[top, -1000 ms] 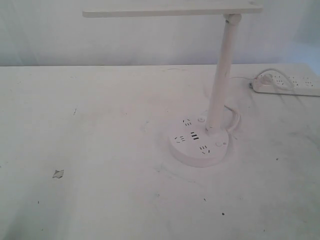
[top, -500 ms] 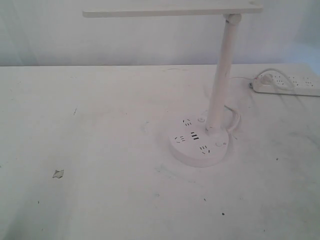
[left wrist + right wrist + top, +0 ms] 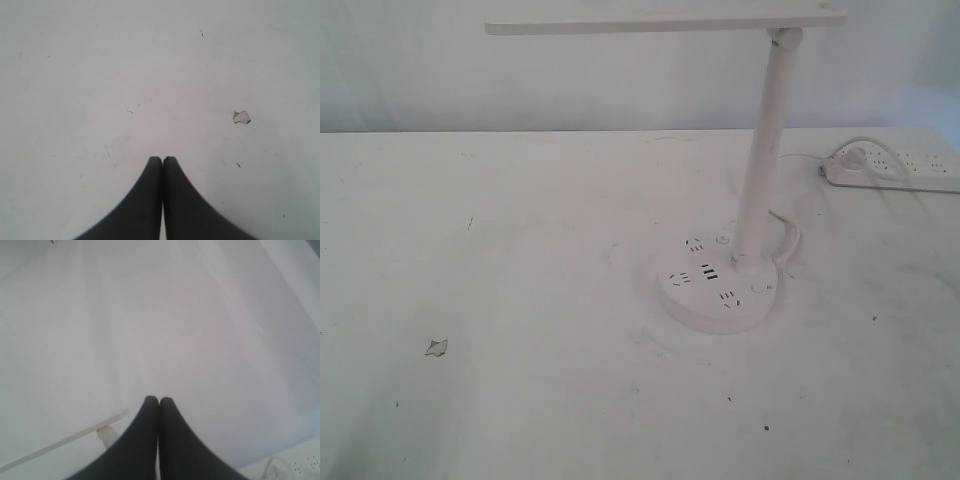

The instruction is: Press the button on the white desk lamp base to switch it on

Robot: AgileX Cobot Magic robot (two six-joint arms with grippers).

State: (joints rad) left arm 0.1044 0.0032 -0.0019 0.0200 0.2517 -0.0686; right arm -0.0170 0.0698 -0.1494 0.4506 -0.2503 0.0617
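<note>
The white desk lamp [image 3: 765, 150] stands right of centre on the white table, its long flat bar head [image 3: 665, 20] reaching left along the top of the exterior view. Its round base [image 3: 717, 285] carries outlet holes, three dark USB slots and a small round button [image 3: 758, 287] near the pole. Neither gripper shows in the exterior view. My left gripper [image 3: 162, 159] is shut over bare tabletop, holding nothing. My right gripper [image 3: 159, 400] is shut too, with the lamp's bar head [image 3: 65, 442] beside its dark fingers.
A long white power strip [image 3: 895, 168] lies at the back right with a plug and a white cord running to the lamp. A small chip [image 3: 436, 347] marks the table at the left, also seen as the chip [image 3: 241, 117] in the left wrist view. A pale wall stands behind the table.
</note>
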